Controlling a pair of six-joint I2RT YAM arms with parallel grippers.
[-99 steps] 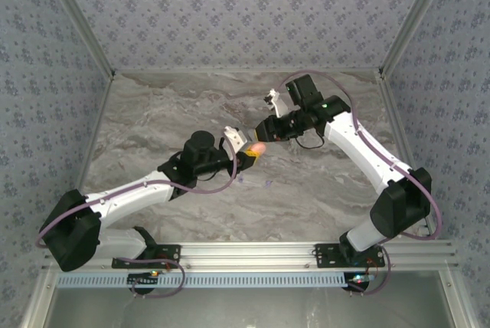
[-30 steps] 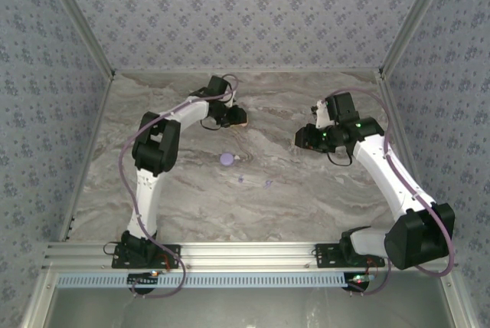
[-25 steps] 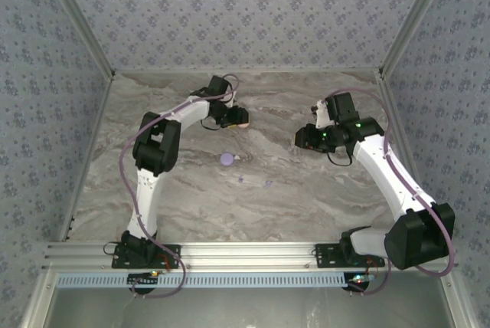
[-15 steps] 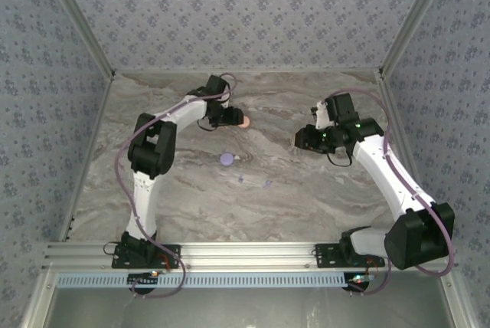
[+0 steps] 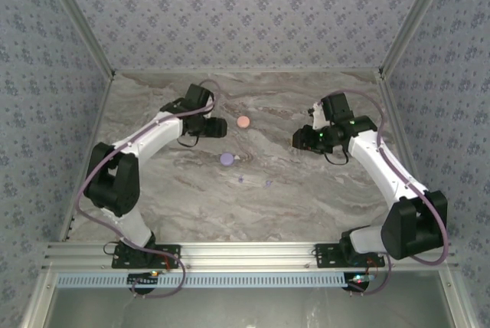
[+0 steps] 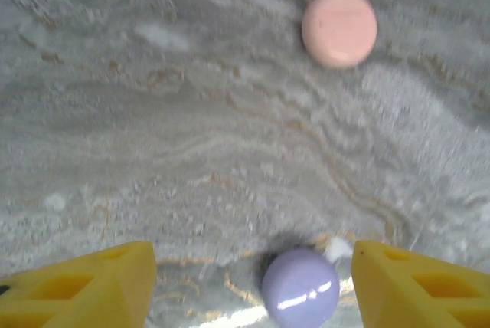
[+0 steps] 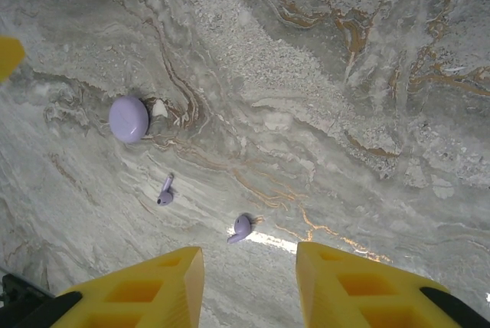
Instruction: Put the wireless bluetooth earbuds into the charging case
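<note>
Yellow fingers [image 6: 92, 286] of the left gripper [image 6: 251, 263] are pictured spread wide with nothing between them, moments after a salmon-pink disc [image 6: 339, 27] was let go at the back of the marble-patterned table [image 5: 153, 182]. In the overhead view the left gripper [image 5: 217, 126] is drawn back to the left, and the salmon-pink disc [image 5: 243, 122] is left lying flat on its own, apart from both arms.

A purple disc [image 6: 300, 290] is seen on the table below and between the open fingers, not touched by them; overhead, the purple disc [image 5: 227, 159] is placed just in front of the pink one.

The right gripper [image 7: 249, 255] is held partly open and empty above the right half of the table, while the two earbuds [image 7: 164, 192] [image 7: 241, 226] are caught by its wrist camera, small lilac pieces lying loose on the stone, near each other and a little nearer than the purple disc [image 7: 129, 119].

Which disc serves as the charging case cannot be told. With both grippers freed and no disc seen open, the insertion is judged not yet begun; an earbud pickup or a case opening is expected to be called for next.
</note>
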